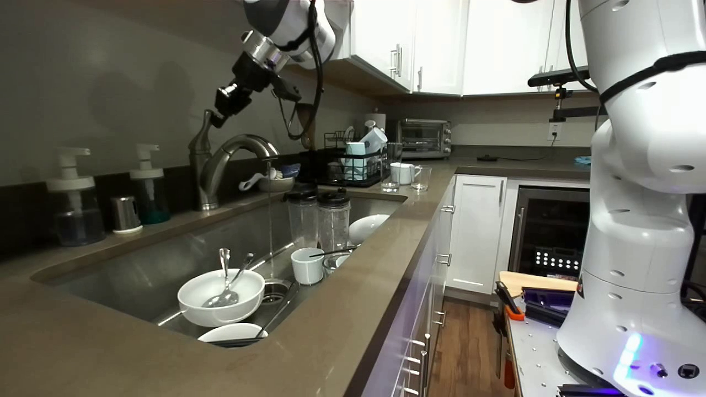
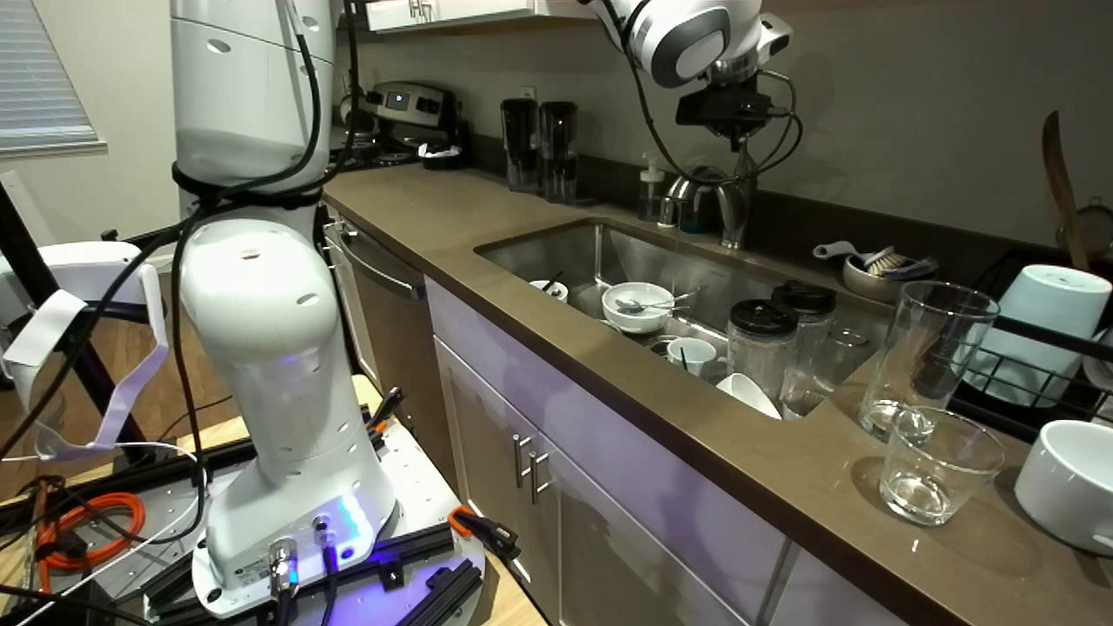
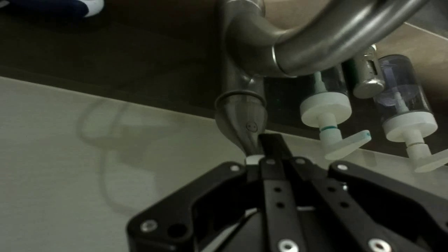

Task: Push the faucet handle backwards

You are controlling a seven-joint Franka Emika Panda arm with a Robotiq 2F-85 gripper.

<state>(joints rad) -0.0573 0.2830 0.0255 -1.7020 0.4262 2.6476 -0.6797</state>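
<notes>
The faucet handle (image 1: pixel 202 135) is a slim silver-grey lever standing up from the top of the faucet body, close to the back wall. It also shows in an exterior view (image 2: pixel 743 165) and in the wrist view (image 3: pixel 242 120). My gripper (image 1: pixel 219 118) is shut with nothing seen between its fingers. Its tips are at the lever's upper end, on the sink side, touching or very near; I cannot tell which. In the wrist view the gripper (image 3: pixel 274 145) hides the lever's tip. A thin stream of water falls from the gooseneck spout (image 1: pixel 242 144).
Pump-top dispensers (image 1: pixel 70 193) and a small metal cup (image 1: pixel 126 214) stand beside the faucet. The sink holds a white bowl with spoons (image 1: pixel 220 306) and black-lidded clear cups (image 1: pixel 334 220). A dish rack (image 1: pixel 356 168) and glasses (image 2: pixel 939 465) stand on the counter.
</notes>
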